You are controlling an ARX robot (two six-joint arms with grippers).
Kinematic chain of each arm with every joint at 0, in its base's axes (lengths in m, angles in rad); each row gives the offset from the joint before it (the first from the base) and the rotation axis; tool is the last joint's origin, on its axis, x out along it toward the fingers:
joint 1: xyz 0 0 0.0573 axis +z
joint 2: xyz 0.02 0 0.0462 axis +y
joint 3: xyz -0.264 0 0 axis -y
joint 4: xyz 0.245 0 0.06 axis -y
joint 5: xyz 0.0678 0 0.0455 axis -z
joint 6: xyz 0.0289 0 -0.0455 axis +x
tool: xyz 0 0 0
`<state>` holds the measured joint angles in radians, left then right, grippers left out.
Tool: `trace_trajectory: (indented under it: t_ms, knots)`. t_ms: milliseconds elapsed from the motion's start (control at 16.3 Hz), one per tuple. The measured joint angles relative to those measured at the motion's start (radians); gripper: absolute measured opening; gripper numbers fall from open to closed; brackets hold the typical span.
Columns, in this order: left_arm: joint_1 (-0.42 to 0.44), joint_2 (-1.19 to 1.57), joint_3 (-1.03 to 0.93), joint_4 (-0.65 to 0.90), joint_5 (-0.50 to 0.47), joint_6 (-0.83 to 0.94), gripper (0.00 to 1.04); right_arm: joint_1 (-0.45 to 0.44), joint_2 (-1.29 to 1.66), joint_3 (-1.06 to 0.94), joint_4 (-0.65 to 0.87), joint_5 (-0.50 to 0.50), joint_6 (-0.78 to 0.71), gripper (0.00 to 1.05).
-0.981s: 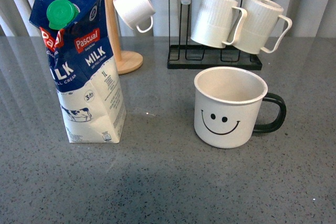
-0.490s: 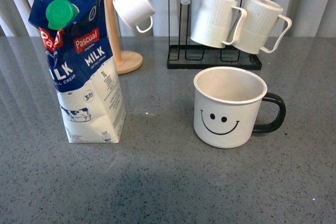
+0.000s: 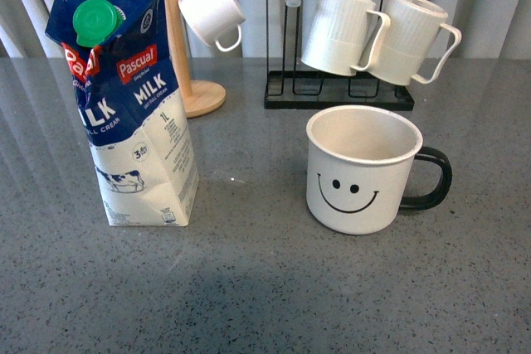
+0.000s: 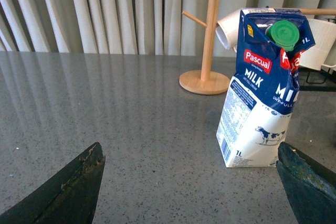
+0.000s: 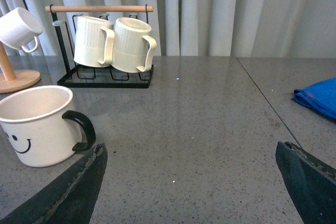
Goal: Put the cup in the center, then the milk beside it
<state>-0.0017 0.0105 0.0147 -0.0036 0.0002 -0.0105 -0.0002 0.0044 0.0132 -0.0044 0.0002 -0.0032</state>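
Well, the left gripper [image 4: 189, 150] has its two dark fingers [image 4: 68, 187] spread wide with nothing between them. The milk [image 4: 261, 87] stands upright on the grey table [image 3: 249, 288] just ahead of it, off toward one finger, its green cap screwed on. The right gripper [image 5: 190, 148] is spread just as wide and is just as empty. The cup [image 5: 37, 124] sits ahead of it near one finger, black handle turned toward the gap.

Seen from the front, the carton is on the left and the smiley mug is right of the middle. The two are well apart, and the face looks back at the robot. Behind the carton rises a wooden mug tree [image 3: 178, 47] with a small white cup [image 3: 212, 12] hung on it. Behind the mug, a black wire rack [image 3: 338, 93] carries two ribbed white mugs [image 3: 342, 31]. A blue cloth [image 5: 317, 97] lies far off to the right.
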Motion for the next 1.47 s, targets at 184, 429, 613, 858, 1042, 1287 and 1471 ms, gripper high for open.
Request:
trace_trajectory:
  t_ms: [184, 429, 613, 858, 1042, 1287, 1471]
  knots:
    - [-0.018, 0.021, 0.031, -0.117, -0.051, -0.011, 0.98, 0.0, 0.0, 0.0, 0.0, 0.0, 0.0, 0.98]
    - [-0.128, 0.203, 0.141, -0.193, -0.164, -0.037, 0.98, 0.0, 0.0, 0.0, 0.0, -0.001, 0.002, 0.98]
    - [-0.179, 0.326, 0.212, -0.041, -0.153, -0.046, 0.98, 0.0, 0.0, 0.0, 0.0, -0.001, 0.002, 0.98]
    - [-0.229, 0.644, 0.304, 0.238, -0.099, -0.048, 0.98, 0.0, 0.0, 0.0, 0.0, -0.001, 0.002, 0.98]
    - [-0.296, 0.949, 0.455, 0.399, -0.061, -0.068, 0.98, 0.0, 0.0, 0.0, 0.0, 0.0, 0.002, 0.98]
    - [-0.312, 1.222, 0.592, 0.453, -0.068, -0.089, 0.98, 0.0, 0.0, 0.0, 0.0, -0.001, 0.003, 0.98]
    - [-0.311, 1.358, 0.632, 0.486, -0.085, -0.114, 0.98, 0.0, 0.0, 0.0, 0.0, 0.0, 0.003, 0.98]
